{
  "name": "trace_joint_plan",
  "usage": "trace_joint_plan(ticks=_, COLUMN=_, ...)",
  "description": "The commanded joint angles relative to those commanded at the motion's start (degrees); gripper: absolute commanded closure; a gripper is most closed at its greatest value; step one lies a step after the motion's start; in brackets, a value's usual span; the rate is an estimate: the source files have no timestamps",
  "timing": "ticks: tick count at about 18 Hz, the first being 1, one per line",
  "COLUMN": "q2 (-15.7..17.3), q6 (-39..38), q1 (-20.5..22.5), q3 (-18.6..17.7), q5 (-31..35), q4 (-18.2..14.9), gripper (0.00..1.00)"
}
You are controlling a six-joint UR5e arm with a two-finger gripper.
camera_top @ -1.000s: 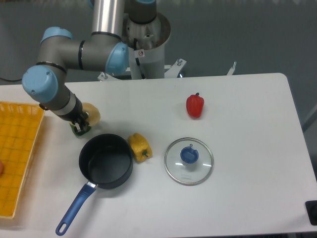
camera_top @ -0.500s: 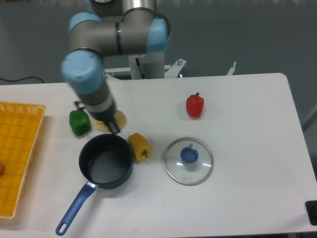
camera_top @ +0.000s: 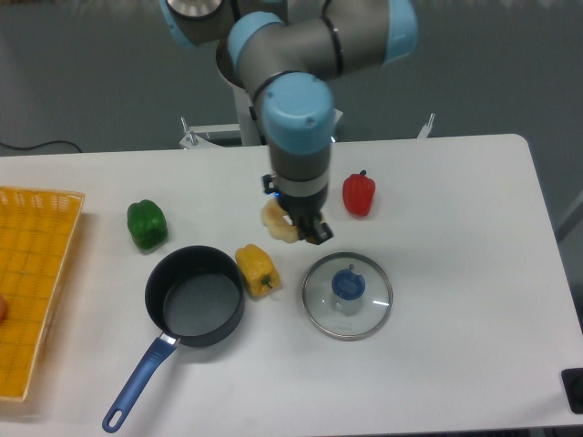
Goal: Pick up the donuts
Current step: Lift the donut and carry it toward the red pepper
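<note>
The donut [camera_top: 277, 221] is a pale cream-yellow toy ring, partly hidden under my wrist. My gripper [camera_top: 301, 228] is shut on the donut and holds it above the table, between the yellow bell pepper [camera_top: 257, 269] and the red bell pepper [camera_top: 359, 194]. Its centre hole is hidden. The dark fingers [camera_top: 316, 233] point down and to the right, just above the glass lid [camera_top: 347, 296].
A green bell pepper [camera_top: 147, 224] lies at the left. A black pot with a blue handle [camera_top: 194, 295] stands in front of it. A yellow basket [camera_top: 32, 282] sits at the table's left edge. The arm's base stands behind the table's far edge.
My gripper has carried the donut to the right, from beside the green pepper to the middle of the table near the red pepper. The green pepper is now uncovered.
</note>
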Motion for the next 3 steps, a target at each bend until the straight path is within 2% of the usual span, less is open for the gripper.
trace_joint_plan(ticks=3, q2=0.0, q6=1.06, q1=1.06, q3=-0.18, q5=-0.09, q4=0.0, gripper=0.76)
